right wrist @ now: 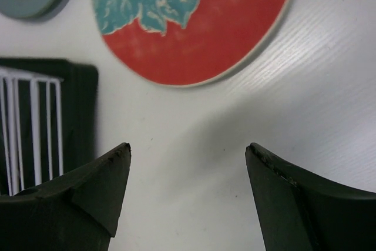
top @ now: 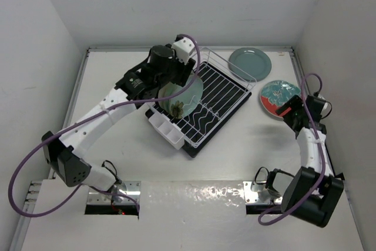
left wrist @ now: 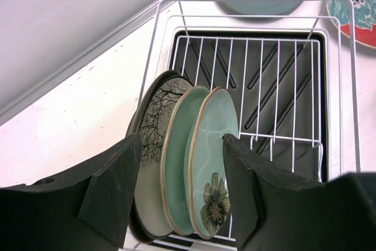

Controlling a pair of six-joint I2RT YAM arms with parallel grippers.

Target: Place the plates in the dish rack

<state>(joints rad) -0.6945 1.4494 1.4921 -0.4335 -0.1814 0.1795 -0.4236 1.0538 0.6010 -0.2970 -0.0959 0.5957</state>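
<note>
Dish rack (top: 223,89), white wire over a black ribbed tray (top: 197,148), sits at an angle in the middle of the table (top: 247,139). It holds three plates on edge, packed side by side at the end next to the white cutlery box (top: 166,127); the other wire slots are bare.

In the left wrist view the three stand upright: a cream plate (left wrist: 154,136) with a dark rim and a dark branch pattern on the outside, a teal-green plate (left wrist: 176,166) with a brown edge in the middle, and the pale green plate (left wrist: 216,145) with its dark flower low on the face.

Two plates lie flat on the table beyond the rack's far end: the plain grey-teal plate (top: 249,63) near the back wall, and the red plate (top: 279,97) with teal flowers just beside it.

The left gripper (left wrist: 182,139) hangs over the racked plates with its fingers spread wide, one on each side of the stack; I cannot tell whether they touch. The right gripper (right wrist: 188,151) is parted too, holding nothing, over bare table near the red plate.
</note>
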